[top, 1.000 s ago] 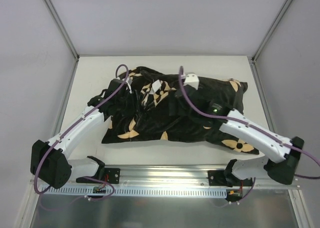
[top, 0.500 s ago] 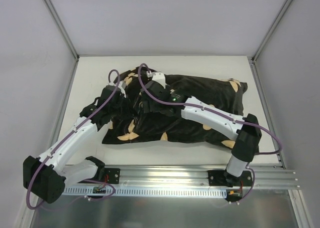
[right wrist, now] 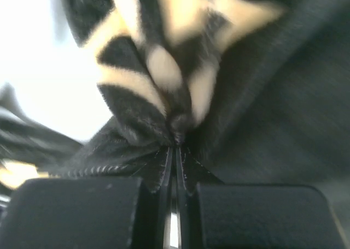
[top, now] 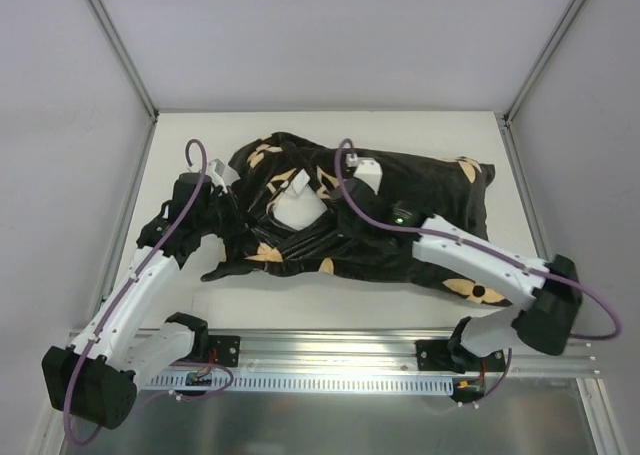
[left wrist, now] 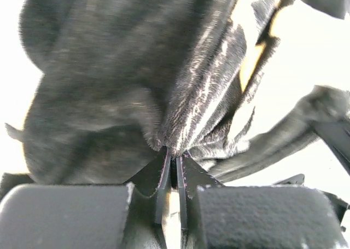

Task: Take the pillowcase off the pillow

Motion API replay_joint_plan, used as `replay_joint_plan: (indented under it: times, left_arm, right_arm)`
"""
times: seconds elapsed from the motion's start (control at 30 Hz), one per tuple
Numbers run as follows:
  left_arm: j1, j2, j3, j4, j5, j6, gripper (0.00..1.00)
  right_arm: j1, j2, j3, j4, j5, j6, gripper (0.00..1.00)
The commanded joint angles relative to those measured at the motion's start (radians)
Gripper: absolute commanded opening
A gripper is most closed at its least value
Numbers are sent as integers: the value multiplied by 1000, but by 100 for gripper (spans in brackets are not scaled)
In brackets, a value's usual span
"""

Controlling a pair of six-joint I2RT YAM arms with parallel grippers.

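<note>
Top, left-wrist and right-wrist views. The large black plush pillowcase with tan flower and star motifs (top: pixel 420 190) lies across the middle of the white counter (top: pixel 180 135), its closed end toward the right edge and its bunched mouth toward the left edge. A patch of the plain white stuffed pillow (top: pixel 297 210) shows through that mouth, left of centre; the rest of the pillow is hidden inside the cover.

The left gripper (left wrist: pixel 174 156) has its fingers pressed together on a fold of black plush at the left side of the mouth. The right gripper (right wrist: pixel 175 142) is likewise pinched tight on a fold carrying a tan motif, at the right side of the mouth. Whether either pinch has caught one layer or two cannot be told.

The step in hand is judged to be widening the mouth so the cover can slide off.

- Keep both pinches firm, since plush is likely to creep out of a thin grip.
- Draw the two holds apart first, so that more white shows between them.
- Then carry the hem toward the right edge, over the pillow.
- Move slowly: if the pillow drags along with the cover, nothing is gained.
- Watch the purple cables (top: pixel 350 190) running along the arms.
</note>
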Motion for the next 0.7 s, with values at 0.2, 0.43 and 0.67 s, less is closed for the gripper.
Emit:
replay_joint_plan:
  times: [0.2, 0.43, 0.67]
  left_arm:
    - [226, -34, -84, -45, 53, 14, 0]
    - [297, -33, -84, -43, 42, -89, 0]
    - [8, -169, 60, -130, -263, -9, 52]
  right_arm:
    - [-84, -527, -429, -133, 232, 153, 1]
    - [-136, -702, -555, -162, 166, 179, 1]
    - [-86, -514, -512, -89, 112, 185, 1]
